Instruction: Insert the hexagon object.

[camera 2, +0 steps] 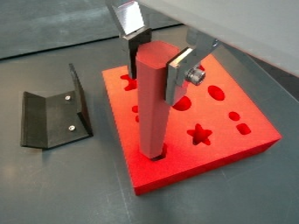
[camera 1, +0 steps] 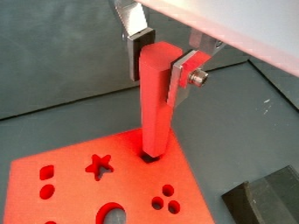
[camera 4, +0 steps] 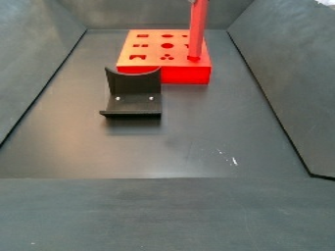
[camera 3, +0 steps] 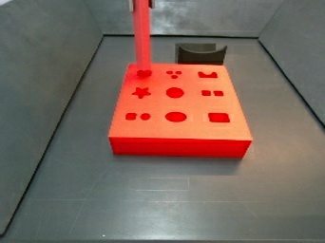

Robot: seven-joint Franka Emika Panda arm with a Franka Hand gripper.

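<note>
The hexagon object (camera 1: 156, 114) is a long bright red rod held upright between my gripper's (camera 1: 158, 83) fingers. The silver plates with dark pads press its upper end from both sides. Its lower end is just above a hole near a corner of the flat red block (camera 1: 70, 188) with shaped holes. Both wrist views show this, with the rod (camera 2: 153, 109), gripper (camera 2: 156, 77) and block (camera 2: 222, 140). In both side views the rod (camera 3: 141, 33) (camera 4: 198, 29) rises above the block (camera 3: 191, 119) (camera 4: 155, 56); the gripper is almost out of frame there.
The fixture (camera 2: 52, 114) (camera 4: 131, 93) stands on the dark floor beside the red block. A dark grey block with a curved notch (camera 3: 197, 50) (camera 1: 268, 201) sits behind the red block. Sloped bin walls (camera 3: 57, 114) enclose the floor.
</note>
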